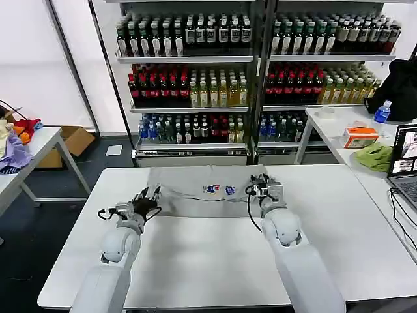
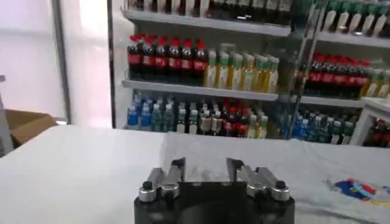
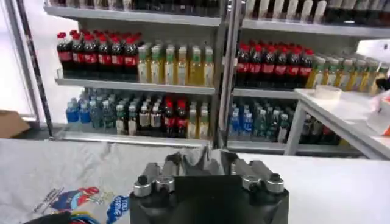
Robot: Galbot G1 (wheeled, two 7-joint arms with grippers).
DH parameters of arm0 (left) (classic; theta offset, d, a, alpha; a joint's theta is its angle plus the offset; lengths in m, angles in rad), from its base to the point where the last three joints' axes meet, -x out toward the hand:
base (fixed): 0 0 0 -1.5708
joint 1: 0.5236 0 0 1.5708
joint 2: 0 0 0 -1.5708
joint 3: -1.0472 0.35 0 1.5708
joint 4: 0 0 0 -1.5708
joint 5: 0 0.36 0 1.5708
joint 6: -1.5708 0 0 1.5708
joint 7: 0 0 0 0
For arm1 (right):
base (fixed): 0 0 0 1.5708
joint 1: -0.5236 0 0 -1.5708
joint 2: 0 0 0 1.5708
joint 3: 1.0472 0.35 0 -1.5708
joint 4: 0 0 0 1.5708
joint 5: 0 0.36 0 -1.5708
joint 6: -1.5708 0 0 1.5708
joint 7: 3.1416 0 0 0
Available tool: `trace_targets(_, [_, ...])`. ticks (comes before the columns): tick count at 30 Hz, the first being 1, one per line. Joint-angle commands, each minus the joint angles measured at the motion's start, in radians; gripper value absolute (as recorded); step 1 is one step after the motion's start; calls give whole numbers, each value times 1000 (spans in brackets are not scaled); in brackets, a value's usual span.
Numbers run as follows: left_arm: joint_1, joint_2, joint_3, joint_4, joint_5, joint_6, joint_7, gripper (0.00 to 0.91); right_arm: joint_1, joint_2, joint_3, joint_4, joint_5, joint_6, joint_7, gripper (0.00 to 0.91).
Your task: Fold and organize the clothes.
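We are seeing a light grey shirt (image 1: 202,192) lying flat across the far half of the white desk (image 1: 215,261), its small coloured print (image 1: 219,190) facing up. Our left pincer (image 1: 148,197) is resting at the shirt's left edge, fingers apart. Our right pincer (image 1: 262,189) is sitting at its right edge, open above the desk.

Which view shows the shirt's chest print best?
The right wrist view: the chest print appears largest there, with red and blue shapes readable beside the right tool. The head view shows it small on the grey shirt. The left wrist view catches it at the frame edge.
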Motion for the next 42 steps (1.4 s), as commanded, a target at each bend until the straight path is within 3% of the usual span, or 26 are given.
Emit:
trace_targets(1, [52, 12, -7, -94, 12, 47, -29, 907, 25, 16, -4, 2, 54, 36, 68, 907])
trace_targets(5, [77, 8, -12, -134, 16, 67, -34, 907, 16, 8, 2, 57, 108, -1, 93, 907])
trace_targets(19, [159, 2, -7, -205, 39, 93, -31, 907, -247, -123, 65, 253, 82, -61, 94, 907])
trace_targets(42, [124, 13, -17, -99, 65, 110, -34, 907, -276, -124, 75, 159, 88, -62, 92, 907])
